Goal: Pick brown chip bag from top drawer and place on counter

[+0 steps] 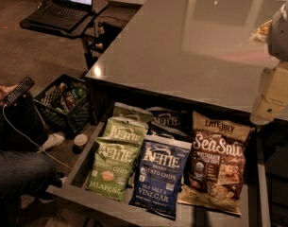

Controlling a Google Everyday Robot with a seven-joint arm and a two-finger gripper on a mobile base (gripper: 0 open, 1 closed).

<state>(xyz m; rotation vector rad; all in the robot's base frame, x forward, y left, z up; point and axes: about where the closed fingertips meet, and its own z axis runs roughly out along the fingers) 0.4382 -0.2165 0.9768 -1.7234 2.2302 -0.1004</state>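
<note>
The brown chip bag (215,162) with "Late July" and "Sea Salt" lettering lies flat at the right side of the open top drawer (77,167). The counter (190,46) spreads glossy and grey-brown behind and above the drawer. My arm shows at the right edge, with a white rounded part and tan blocks; the gripper (275,91) hangs over the counter's front right edge, above and to the right of the brown bag, apart from it.
A blue Kettle bag (160,176) and green Kettle jalapeno bags (114,162) lie left of the brown bag, with dark bags behind. A seated person with a phone (18,91), a black crate (65,103) and a laptop table (63,13) are at the left.
</note>
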